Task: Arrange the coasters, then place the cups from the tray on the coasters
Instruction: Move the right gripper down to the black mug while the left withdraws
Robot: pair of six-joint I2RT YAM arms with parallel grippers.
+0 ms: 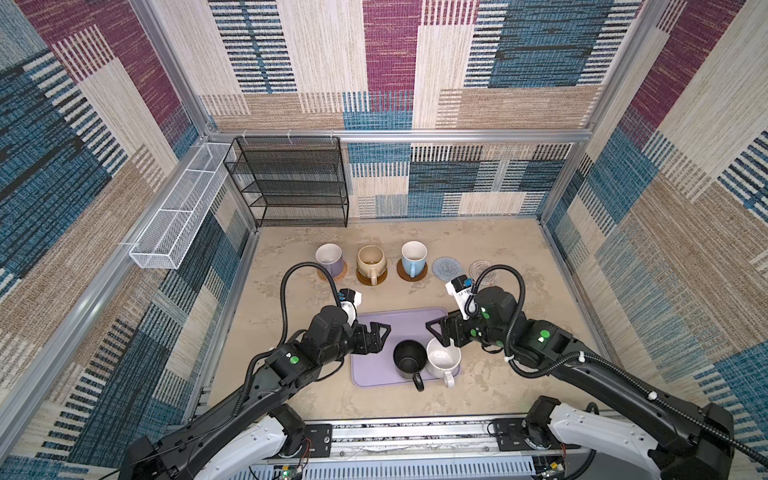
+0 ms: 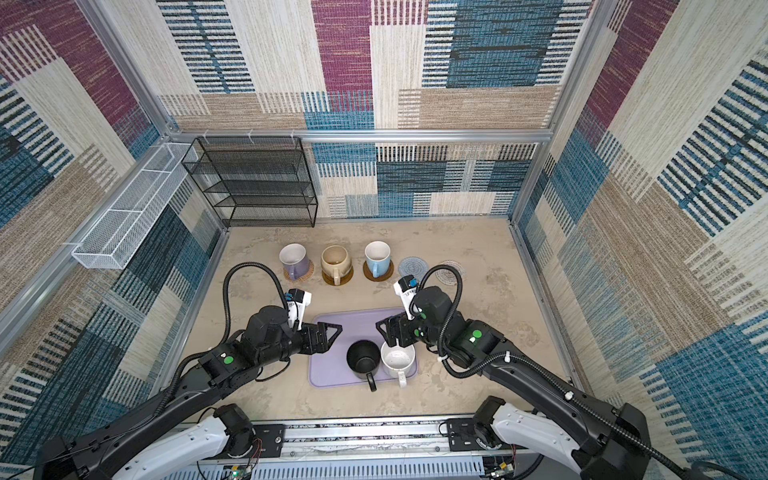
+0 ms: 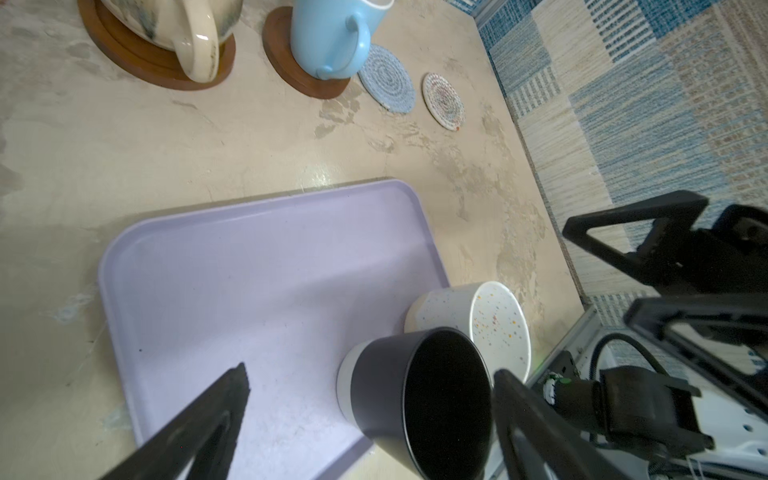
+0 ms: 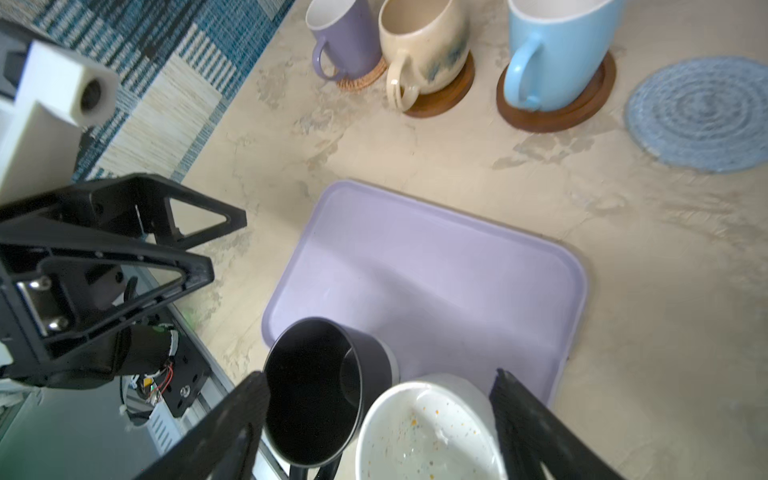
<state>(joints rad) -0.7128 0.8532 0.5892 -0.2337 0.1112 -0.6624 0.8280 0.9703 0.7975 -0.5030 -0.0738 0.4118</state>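
Both pairs of fingers open above the tray, two mugs on it.

The right fingers (image 4: 523, 419) stand wide apart and empty above the speckled mug. The black mug (image 1: 409, 359) stands just beside it. The left fingers (image 3: 232, 395) are spread and empty over the tray (image 1: 399, 322), the black mug just right of them in both top views. Both mugs sit at the tray's lower right, mid-frame. Above, on the counter (image 1: 498, 374), three mugs (image 1: 371, 259) stand on coasters; right of them lie a grey-blue coaster (image 1: 447, 268) and a whitish coaster (image 1: 482, 270).
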